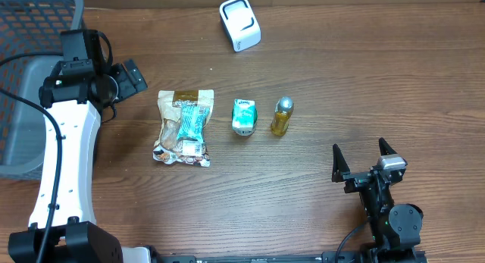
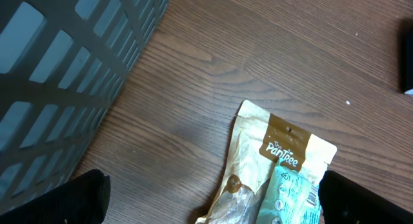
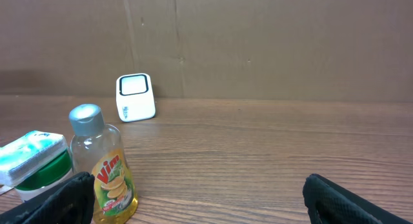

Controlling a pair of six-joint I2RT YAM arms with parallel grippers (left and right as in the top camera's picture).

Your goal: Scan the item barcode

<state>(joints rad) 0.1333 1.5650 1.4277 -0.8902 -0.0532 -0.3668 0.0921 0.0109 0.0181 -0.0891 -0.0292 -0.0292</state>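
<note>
Both claws stand wide and hold nothing. The left claw (image 1: 135,77) hovers near the worktop's (image 1: 341,81) left edge, beside the grey basket (image 1: 30,36). The right claw (image 1: 361,153) hovers over the worktop's right side. The snack bag (image 1: 183,127), green tub (image 1: 243,116) and upright soap bottle (image 1: 282,116) line up mid-worktop. The white scanner (image 1: 239,23) stands near the back edge.
</note>
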